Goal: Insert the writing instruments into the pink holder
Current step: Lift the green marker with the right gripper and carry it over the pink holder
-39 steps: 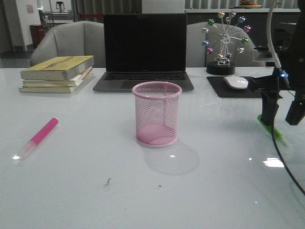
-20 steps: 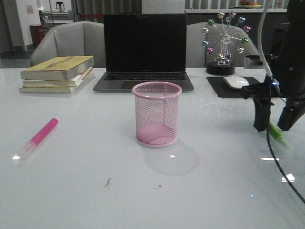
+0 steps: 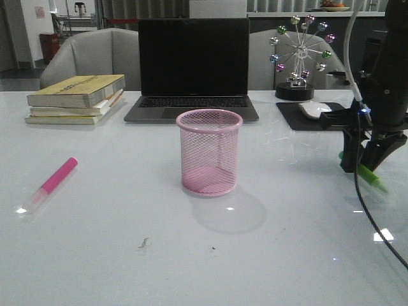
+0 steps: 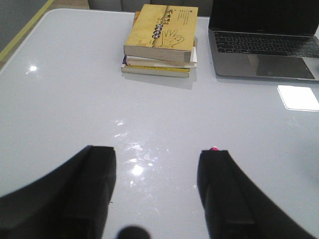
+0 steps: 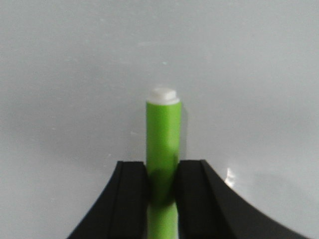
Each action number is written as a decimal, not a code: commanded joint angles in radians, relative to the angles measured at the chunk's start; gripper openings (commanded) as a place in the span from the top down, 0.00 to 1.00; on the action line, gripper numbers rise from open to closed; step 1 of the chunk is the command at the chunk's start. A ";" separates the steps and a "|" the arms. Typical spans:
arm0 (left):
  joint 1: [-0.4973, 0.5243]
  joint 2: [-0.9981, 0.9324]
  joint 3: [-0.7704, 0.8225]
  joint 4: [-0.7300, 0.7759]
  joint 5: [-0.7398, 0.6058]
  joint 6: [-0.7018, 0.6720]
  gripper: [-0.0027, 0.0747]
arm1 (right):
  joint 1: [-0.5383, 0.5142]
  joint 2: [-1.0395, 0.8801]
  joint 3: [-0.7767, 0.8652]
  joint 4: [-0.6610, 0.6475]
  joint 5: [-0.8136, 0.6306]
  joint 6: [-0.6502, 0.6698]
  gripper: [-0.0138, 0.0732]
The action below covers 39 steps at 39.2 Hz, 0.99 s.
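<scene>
My right claw (image 3: 362,167) clenched on green marker (image 5: 162,144) at table's 3 o'clock. Left claw (image 4: 157,191) gaped, nothing held. Pink marker (image 3: 52,182) lay at 9 o'clock of pink holder (image 3: 210,152).

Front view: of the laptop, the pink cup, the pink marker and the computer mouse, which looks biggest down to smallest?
1. Laptop, by far the largest.
2. Pink cup.
3. Pink marker, long but thin.
4. Computer mouse, smallest, though it lies farther from the camera, so its place after the marker is unsure.
</scene>
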 commanded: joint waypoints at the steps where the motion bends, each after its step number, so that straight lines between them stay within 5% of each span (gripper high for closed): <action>1: 0.000 -0.003 -0.037 -0.011 -0.066 -0.009 0.40 | 0.029 -0.100 -0.013 0.089 -0.055 -0.083 0.81; 19: 0.000 -0.003 -0.037 -0.030 -0.064 -0.009 0.40 | 0.209 -0.363 0.018 0.179 -0.362 -0.176 0.81; 31: 0.000 -0.003 -0.037 -0.030 -0.064 -0.009 0.40 | 0.416 -0.499 0.325 0.179 -0.926 -0.212 0.81; 39: 0.000 -0.003 -0.037 -0.030 -0.064 -0.009 0.40 | 0.536 -0.452 0.400 0.169 -1.128 -0.211 0.81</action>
